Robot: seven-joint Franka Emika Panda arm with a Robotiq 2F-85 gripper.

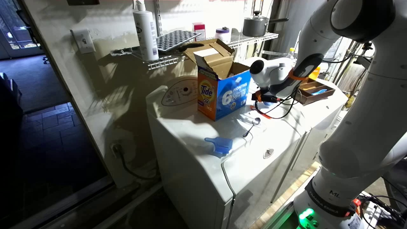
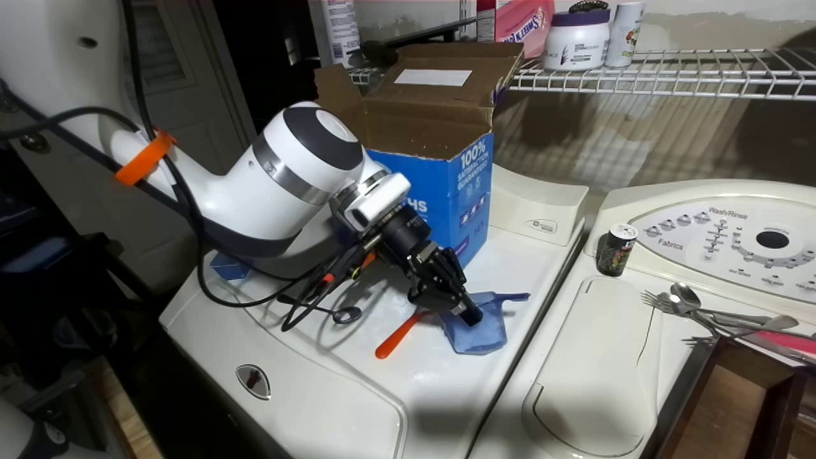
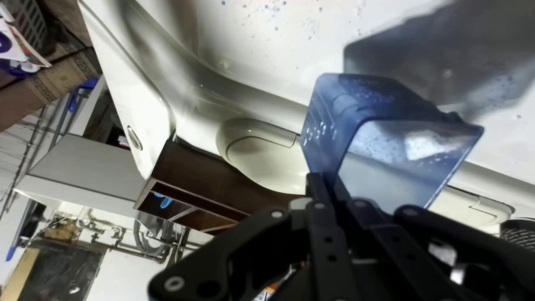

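Straddling one side, the gripper (image 3: 330,188) pinches the blue scoop (image 3: 370,108).

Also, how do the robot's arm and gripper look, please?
The arm is white and rounded, with dark sections and a metallic ring. An orange band circles it; black cables run alongside. Its base has a dark strip lettered FRANKA EMIKA. The black gripper is angular and jointed, with two slim fingers.

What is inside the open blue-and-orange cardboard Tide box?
In both exterior views, the box shows plain brown inner walls below its raised lid flap. Its printed outer panels hide the bottom, so any contents lower down cannot be seen.
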